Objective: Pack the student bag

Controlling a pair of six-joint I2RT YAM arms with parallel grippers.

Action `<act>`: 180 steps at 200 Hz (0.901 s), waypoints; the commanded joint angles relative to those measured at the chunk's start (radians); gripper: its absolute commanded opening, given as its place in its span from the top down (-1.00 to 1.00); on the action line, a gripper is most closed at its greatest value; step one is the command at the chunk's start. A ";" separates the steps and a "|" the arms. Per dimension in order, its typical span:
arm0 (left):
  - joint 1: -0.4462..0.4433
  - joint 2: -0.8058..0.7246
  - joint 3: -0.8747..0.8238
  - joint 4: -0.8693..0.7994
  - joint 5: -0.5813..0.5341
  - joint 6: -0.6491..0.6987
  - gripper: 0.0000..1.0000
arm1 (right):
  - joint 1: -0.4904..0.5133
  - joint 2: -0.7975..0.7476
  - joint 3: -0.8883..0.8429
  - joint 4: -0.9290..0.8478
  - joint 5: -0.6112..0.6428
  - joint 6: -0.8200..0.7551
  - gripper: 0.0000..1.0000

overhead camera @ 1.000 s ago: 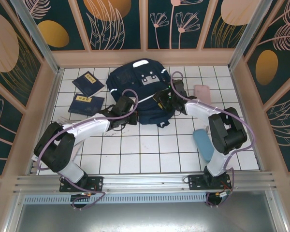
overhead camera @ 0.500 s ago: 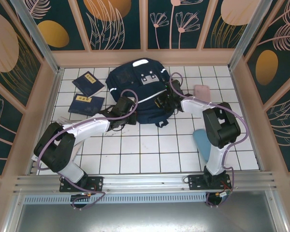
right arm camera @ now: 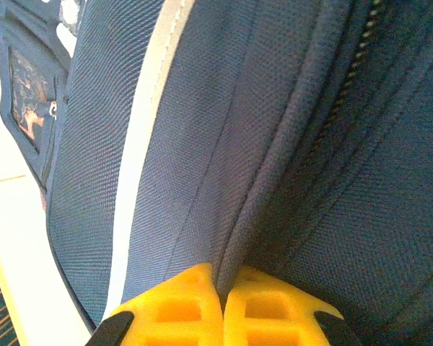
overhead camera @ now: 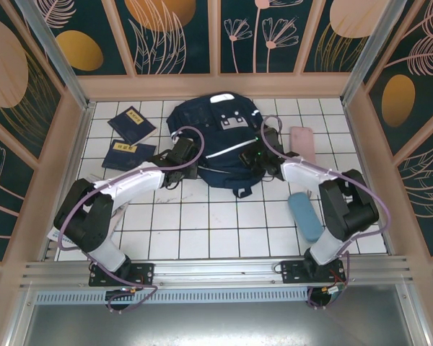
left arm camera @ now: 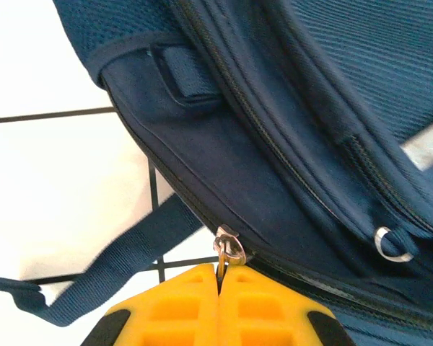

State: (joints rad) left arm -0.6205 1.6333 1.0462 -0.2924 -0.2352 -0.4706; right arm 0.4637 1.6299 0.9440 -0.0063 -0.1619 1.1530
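Note:
The student bag (overhead camera: 220, 137), a big dark navy backpack with white stripes and a grey patch, lies at the back middle of the white tiled table. My left gripper (overhead camera: 190, 164) is at its near-left edge. In the left wrist view the yellow fingers (left arm camera: 180, 306) are shut on the metal zipper pull (left arm camera: 229, 247) at the bag's (left arm camera: 289, 144) seam, with a strap (left arm camera: 123, 263) trailing over the tiles. My right gripper (overhead camera: 254, 156) is at the bag's near-right side. Its yellow fingers (right arm camera: 263, 303) are shut on a ridge of the bag's fabric (right arm camera: 238, 216) beside a white stripe (right arm camera: 141, 180).
Two small navy booklets with yellow labels (overhead camera: 132, 124) (overhead camera: 127, 153) lie left of the bag. A pink case (overhead camera: 302, 144) and a light blue case (overhead camera: 304, 215) lie on the right. Wooden walls (overhead camera: 54, 166) close in the table on three sides.
The right gripper has shut on the bag's fabric. The left arm has reached a little farther back, and the bag has slid a little to the right.

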 commanded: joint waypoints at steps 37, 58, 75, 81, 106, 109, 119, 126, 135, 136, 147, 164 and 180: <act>0.053 0.075 0.115 0.012 -0.010 0.041 0.90 | -0.032 -0.116 -0.094 -0.097 0.137 -0.062 1.00; 0.064 0.066 0.126 0.006 0.021 0.021 0.19 | -0.038 -0.122 -0.084 -0.081 0.121 -0.096 0.63; 0.095 0.009 0.099 0.004 0.031 0.003 -0.24 | -0.039 -0.126 -0.062 -0.072 0.092 -0.161 0.10; 0.111 -0.015 0.084 0.006 0.030 -0.004 -0.37 | -0.039 -0.129 -0.058 -0.066 0.080 -0.185 -0.04; 0.195 -0.088 0.010 0.008 -0.011 -0.049 -0.74 | -0.036 -0.145 -0.048 -0.030 0.035 -0.287 -0.33; 0.209 -0.092 0.004 0.004 -0.016 -0.058 -0.75 | -0.036 -0.146 -0.046 -0.028 0.030 -0.298 -0.34; 0.256 -0.099 -0.019 -0.004 -0.026 -0.087 -0.77 | -0.033 -0.146 -0.040 -0.020 0.013 -0.332 -0.38; 0.285 -0.103 -0.039 -0.001 -0.031 -0.108 -0.79 | -0.030 -0.146 -0.038 -0.014 0.004 -0.351 -0.39; 0.316 -0.108 -0.062 0.004 -0.046 -0.135 -0.83 | -0.024 -0.148 -0.040 -0.005 -0.009 -0.368 -0.41; 0.320 -0.109 -0.065 0.005 -0.050 -0.139 -0.84 | -0.024 -0.148 -0.040 -0.002 -0.012 -0.369 -0.42; 0.352 -0.115 -0.100 -0.001 -0.079 -0.179 -0.96 | -0.018 -0.147 -0.039 0.006 -0.030 -0.382 -0.44; 0.398 -0.141 -0.158 -0.012 -0.113 -0.251 -0.97 | -0.009 -0.138 -0.037 0.004 -0.049 -0.391 -0.44; 0.419 -0.180 -0.223 -0.016 -0.152 -0.302 -0.97 | -0.001 -0.133 -0.038 -0.002 -0.054 -0.392 -0.44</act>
State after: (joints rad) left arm -0.2276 1.5177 0.9016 -0.2787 -0.3046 -0.6521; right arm 0.4477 1.5078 0.8814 -0.0273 -0.1799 0.8082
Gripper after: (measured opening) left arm 0.985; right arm 0.719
